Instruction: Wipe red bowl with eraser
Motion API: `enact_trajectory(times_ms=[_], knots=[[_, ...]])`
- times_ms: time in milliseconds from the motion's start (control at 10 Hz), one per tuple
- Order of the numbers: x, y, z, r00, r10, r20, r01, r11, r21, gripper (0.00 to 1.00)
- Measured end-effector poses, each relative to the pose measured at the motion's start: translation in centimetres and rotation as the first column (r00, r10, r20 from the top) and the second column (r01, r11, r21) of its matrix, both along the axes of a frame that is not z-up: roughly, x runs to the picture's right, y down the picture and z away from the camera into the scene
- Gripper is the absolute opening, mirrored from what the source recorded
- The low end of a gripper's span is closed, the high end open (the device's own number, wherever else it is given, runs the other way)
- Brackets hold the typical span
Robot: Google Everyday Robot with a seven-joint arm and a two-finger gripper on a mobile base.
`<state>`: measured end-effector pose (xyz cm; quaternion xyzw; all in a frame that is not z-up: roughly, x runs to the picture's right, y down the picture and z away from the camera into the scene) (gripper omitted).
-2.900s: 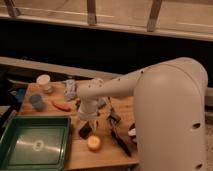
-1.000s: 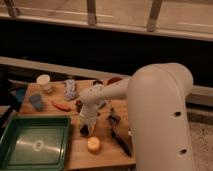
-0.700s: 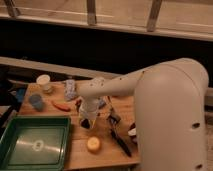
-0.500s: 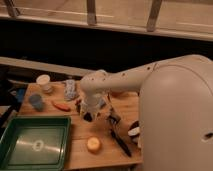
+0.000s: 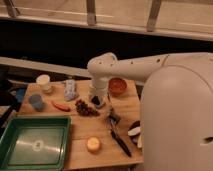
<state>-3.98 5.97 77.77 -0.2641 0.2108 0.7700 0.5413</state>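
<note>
Moving back from the front of the wooden table (image 5: 100, 131), the gripper (image 5: 97, 99) is hanging just beside the red bowl (image 5: 118, 86), not yet over it, shut and holding nothing, so the pickup and the wiping are remaining.

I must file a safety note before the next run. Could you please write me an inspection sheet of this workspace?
Surface: wooden table, crowded.
Job's things: red bowl upright near the far edge; eraser not clearly made out.
Clutter: green tray, white cup, blue cup, grapes, black-handled utensil, dark bowl with pale slices.
Gripper: gripper shut, well above the table beside the red bowl, apart from it.
Cables: nothing seen.
Surroundings: dark wall behind.
</note>
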Motion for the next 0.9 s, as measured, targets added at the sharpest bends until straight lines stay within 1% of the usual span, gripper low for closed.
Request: enact_trajectory(times_ms=[300, 400, 500, 600, 700, 800, 900], knots=[[0.3, 0.1, 0.1, 1.0, 0.002, -0.004, -0.002, 1.0, 0.0, 0.0], [0.4, -0.1, 0.0, 1.0, -0.007, 0.0, 0.007, 0.9999, 0.008, 0.0], [1.2, -0.7, -0.2, 0.999, -0.031, 0.008, 0.031, 0.9994, 0.018, 0.0], [2.3, -1.4, -0.3, 0.994, -0.1, 0.043, 0.098, 0.9946, 0.031, 0.0], [2.8, -2.0, -0.4, 0.98, -0.177, 0.09, 0.174, 0.9836, 0.049, 0.0], [3.2, -2.7, -0.8, 0.964, -0.233, 0.127, 0.226, 0.9716, 0.069, 0.0], [4.3, -3.4, -1.2, 0.95, -0.278, 0.143, 0.269, 0.9596, 0.083, 0.0]])
